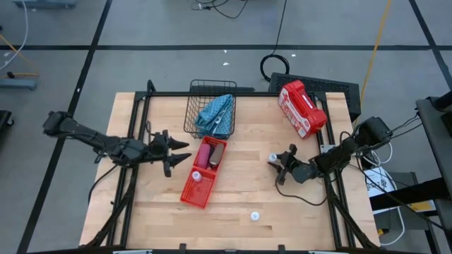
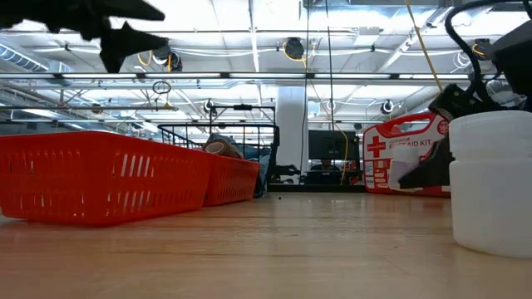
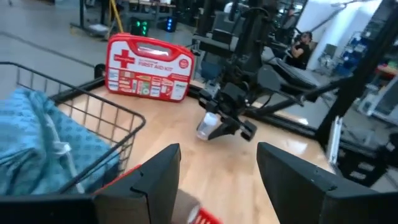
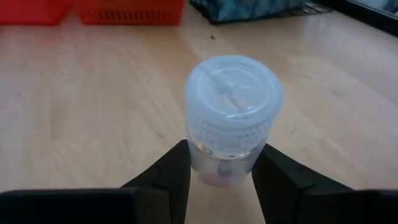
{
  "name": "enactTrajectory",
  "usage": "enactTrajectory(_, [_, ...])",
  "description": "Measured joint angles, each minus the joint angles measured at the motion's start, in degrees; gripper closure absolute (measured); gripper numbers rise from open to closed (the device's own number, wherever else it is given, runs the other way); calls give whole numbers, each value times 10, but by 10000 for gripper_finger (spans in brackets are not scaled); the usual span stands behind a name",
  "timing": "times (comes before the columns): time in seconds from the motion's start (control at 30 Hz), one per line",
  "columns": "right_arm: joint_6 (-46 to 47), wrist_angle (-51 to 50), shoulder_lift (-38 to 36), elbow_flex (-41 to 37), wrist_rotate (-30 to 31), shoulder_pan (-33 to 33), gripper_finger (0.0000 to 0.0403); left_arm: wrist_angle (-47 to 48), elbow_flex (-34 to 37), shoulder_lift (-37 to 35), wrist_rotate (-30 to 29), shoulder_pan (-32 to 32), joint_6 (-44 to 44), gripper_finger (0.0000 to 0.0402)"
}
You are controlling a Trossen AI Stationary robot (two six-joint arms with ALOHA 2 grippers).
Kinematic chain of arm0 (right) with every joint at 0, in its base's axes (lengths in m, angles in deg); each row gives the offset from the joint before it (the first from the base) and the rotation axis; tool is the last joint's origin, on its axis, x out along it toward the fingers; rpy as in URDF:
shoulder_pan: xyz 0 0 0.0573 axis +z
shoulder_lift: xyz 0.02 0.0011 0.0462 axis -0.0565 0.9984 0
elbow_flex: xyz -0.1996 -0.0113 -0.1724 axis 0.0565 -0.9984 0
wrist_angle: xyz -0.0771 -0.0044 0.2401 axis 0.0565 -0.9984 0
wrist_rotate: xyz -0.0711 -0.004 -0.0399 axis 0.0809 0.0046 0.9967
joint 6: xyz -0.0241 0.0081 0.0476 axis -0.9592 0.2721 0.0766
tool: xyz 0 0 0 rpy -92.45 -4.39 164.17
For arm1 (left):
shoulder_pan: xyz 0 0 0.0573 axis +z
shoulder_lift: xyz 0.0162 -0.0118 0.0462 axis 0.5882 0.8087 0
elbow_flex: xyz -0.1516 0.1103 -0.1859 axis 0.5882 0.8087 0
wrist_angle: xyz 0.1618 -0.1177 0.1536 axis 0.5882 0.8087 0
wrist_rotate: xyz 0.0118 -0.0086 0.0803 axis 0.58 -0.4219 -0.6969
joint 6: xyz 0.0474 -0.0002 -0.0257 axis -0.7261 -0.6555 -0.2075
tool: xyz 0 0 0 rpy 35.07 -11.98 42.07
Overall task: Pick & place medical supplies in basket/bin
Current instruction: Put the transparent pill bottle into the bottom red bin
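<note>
My right gripper (image 1: 277, 161) (image 4: 221, 169) is over the table's right half, shut on a tiny white vial (image 4: 231, 102) (image 3: 208, 128). My left gripper (image 1: 174, 149) (image 3: 217, 186) hangs open above the table, just left of the two red bins (image 1: 203, 171). The farther bin holds pink and brown rolls (image 1: 209, 154). A white vial (image 1: 197, 177) lies in the nearer one. The black wire basket (image 1: 199, 97) at the far edge holds the light-blue pouch (image 1: 217, 113). Another white vial (image 1: 256, 216) (image 2: 490, 183) stands on its base near the table's near edge. My right gripper pinches the vial's lower body (image 4: 222, 163) between its two fingers (image 4: 171, 177), below the ribbed cap. It reaches in low from the table's right side. The vial tilts in the hold. I cannot tell whether its base is on the table.
The big red and white first aid case (image 1: 302, 107) lies at the far right of the table. Bare wood (image 1: 148, 197) spreads left of the bins and between the bins and my right gripper. People and equipment show in the room beyond.
</note>
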Motion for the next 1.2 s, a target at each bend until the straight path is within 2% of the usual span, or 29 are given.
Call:
enactTrajectory(0.1, [-41, 24, 0, 9, -25, 0, 269, 39, -56, 44, 58, 26, 24, 179])
enactTrajectory(0.23, [-96, 28, 0, 45, -28, 0, 270, 204, -199, 163, 131, 55, 13, 179])
enactTrajectory(0.4, [-138, -1, 0, 98, -46, -4, 269, 434, -414, 352, 166, 82, -47, 179])
enactTrajectory(0.53, [-149, -41, 0, 133, -85, -13, 269, 531, -556, 489, 187, 90, -121, 179])
enactTrajectory(0.67, [-163, -60, 0, 162, -88, -18, 269, 549, -654, 583, 194, 89, -197, 179])
enactTrajectory(0.8, [-188, -62, 0, 181, -106, -22, 269, 541, -712, 642, 195, 86, -240, 179])
enactTrajectory(1.03, [-227, -60, 7, 204, -137, -45, 269, 519, -749, 681, 195, 87, -258, 179])
enactTrajectory(1.2, [-242, -58, 17, 216, -182, -62, 268, 473, -748, 685, 239, 98, -250, 179])
